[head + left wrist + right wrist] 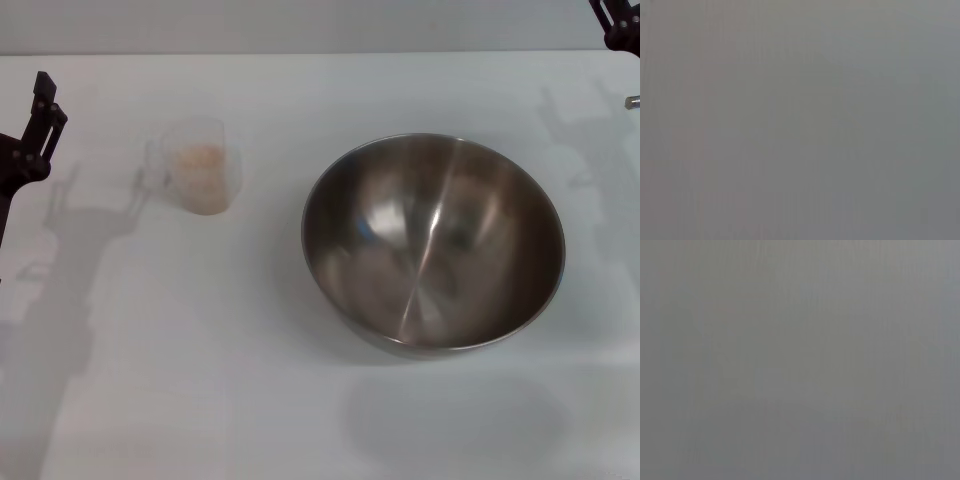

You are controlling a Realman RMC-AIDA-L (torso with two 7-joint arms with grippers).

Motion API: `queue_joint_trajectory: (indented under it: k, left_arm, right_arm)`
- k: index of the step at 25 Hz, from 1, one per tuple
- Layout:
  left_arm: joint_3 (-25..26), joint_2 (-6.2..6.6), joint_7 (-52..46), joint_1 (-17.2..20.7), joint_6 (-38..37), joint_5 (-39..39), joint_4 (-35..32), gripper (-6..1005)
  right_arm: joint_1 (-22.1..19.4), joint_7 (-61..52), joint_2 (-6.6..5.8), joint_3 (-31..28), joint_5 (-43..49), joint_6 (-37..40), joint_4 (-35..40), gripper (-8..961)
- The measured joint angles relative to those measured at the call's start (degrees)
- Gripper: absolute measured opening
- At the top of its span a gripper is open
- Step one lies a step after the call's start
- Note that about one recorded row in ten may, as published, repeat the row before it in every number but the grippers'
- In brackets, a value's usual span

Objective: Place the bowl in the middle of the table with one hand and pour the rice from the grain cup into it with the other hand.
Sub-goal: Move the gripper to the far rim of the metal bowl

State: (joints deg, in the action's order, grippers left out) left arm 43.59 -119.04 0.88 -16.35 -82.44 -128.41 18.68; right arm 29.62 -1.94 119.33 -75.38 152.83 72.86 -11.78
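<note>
A large steel bowl (433, 243) sits right of the middle of the white table (200, 380), its shiny inside bare. A small clear grain cup (200, 165) stands upright at the left, handle toward the left, with pale rice (201, 163) inside. My left gripper (38, 115) hangs at the far left edge, apart from the cup. Only a black part of my right gripper (617, 25) shows at the top right corner, away from the bowl. Both wrist views show only plain grey.
The table's far edge (320, 53) runs along the top of the head view. Arm shadows fall on the tabletop at the left and right.
</note>
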Motion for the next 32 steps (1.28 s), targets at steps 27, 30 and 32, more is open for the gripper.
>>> queue_joint_trajectory:
  k: [27,30,32]
  left_arm:
    - [0.0,-0.05,0.0,0.6,0.0,0.0,0.4,831]
    - [0.0,-0.05,0.0,0.6,0.0,0.0,0.4,831]
    - [0.1,-0.05,0.0,0.6,0.0,0.0,0.4,831]
  right_arm:
    - [-0.8,-3.0,-0.13,-0.2,0.0,-3.8,-3.4,754]
    - [-3.3,-5.7,-1.41,-0.1,0.7,-13.8,-11.9,754]
    - [-5.7,-6.8,-2.51,0.0,2.4,-21.4,-20.1,754]
